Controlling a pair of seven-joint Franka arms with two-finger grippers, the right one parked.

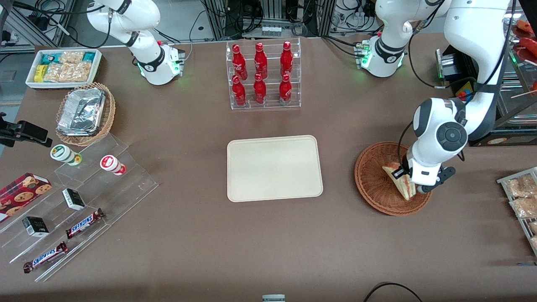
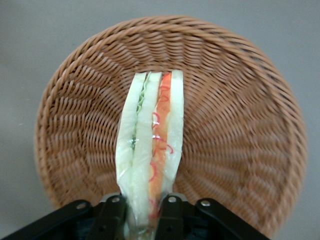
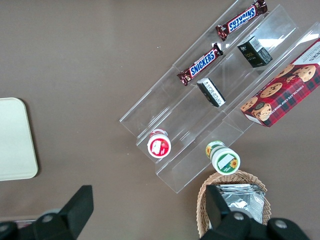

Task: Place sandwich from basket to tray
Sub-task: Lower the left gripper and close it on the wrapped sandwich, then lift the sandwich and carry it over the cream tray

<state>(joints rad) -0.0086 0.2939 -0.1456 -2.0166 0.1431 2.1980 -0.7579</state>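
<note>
The hand (image 2: pixel 141 212) is hanging over the basket (image 1: pixel 373 184), its fingers (image 2: pixel 112 215) closing on one end of the sandwich (image 2: pixel 150 145) and gripping it. The sandwich is standing edge-up, its red, orange and green layers showing, with its body sitting within the basket's rim toward the working arm's end of the desk (image 1: pixel 268 243). The tray (image 1: pixel 275 167) is lying well apart, at the desk's middle.

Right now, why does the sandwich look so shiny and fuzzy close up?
In the left wrist view the sandwich wears clear wrap that glints; the tool pinching it sits too close, so the gripped end blurs. The front view shows the tray sharp.
</note>
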